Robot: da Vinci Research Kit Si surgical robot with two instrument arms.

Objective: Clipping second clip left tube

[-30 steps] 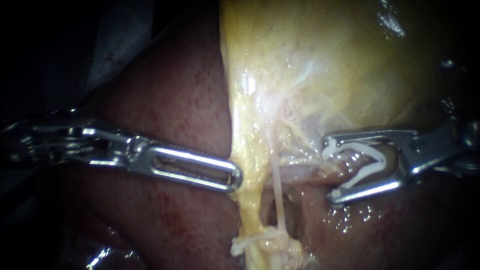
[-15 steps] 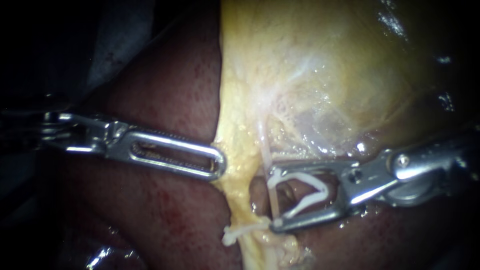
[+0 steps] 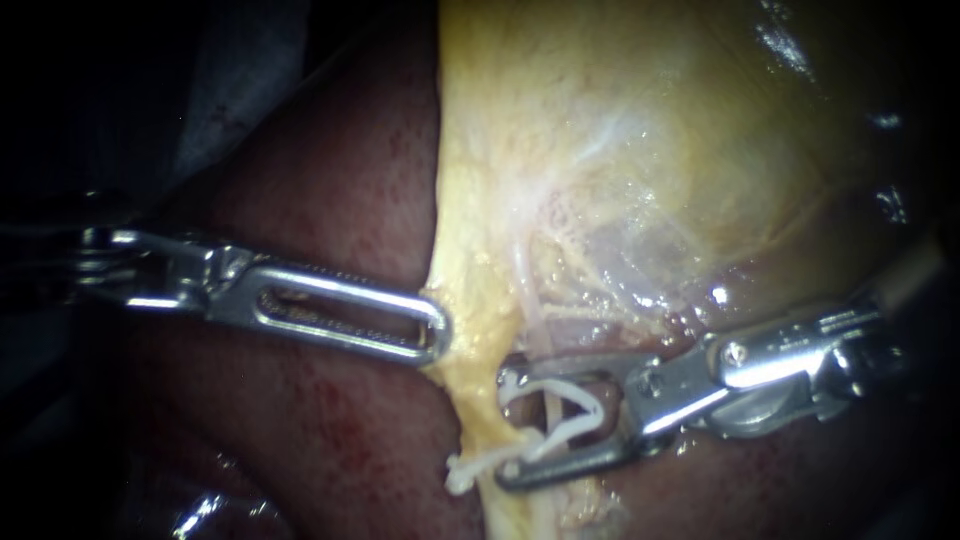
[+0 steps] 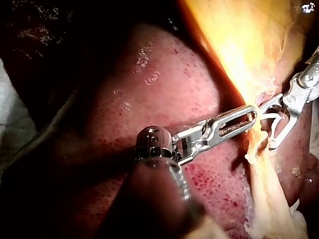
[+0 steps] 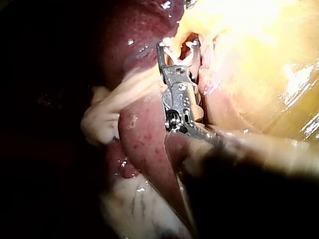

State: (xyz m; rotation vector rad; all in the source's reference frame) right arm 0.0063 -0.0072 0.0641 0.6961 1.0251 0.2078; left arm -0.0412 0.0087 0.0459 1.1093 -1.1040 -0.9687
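Endoscope view: left instrument [image 3: 432, 335], a steel shaft ending in slotted jaws, lies level over the dark red, speckled liver [image 3: 330, 200]. Its jaws lie closed together, nipping the rim of the yellow fatty fold [image 3: 470, 330] below the pale yellow, glistening gallbladder [image 3: 650, 150]. The right instrument [image 3: 507, 427] is a steel applier whose jaws stand wide apart, cradling an open white V-shaped clip [image 3: 585, 408]. The thin pale tube [image 3: 528, 295] runs down from the gallbladder and passes between the clip's two legs, about midway from mouth to apex. Its long axis lies roughly square to the applier's, so the coming squeeze looks likely to catch it crosswise. A small white closed clip [image 3: 465, 475], as far as can be told, sits lower on the same strand, just beside the lower jaw's tip. The right instrument is the nearer one; the left is beside the tube, with the fold between. Left wrist view: the left instrument [image 4: 249, 115] meets the fold's rim, and ahead of it the right instrument [image 4: 266, 127] gapes with the clip [image 4: 271, 117] inside. Right wrist view: the right instrument [image 5: 178, 45] points away over the liver [image 5: 144, 134] with the clip [image 5: 174, 51] between its tips. The tube cannot be made out there.
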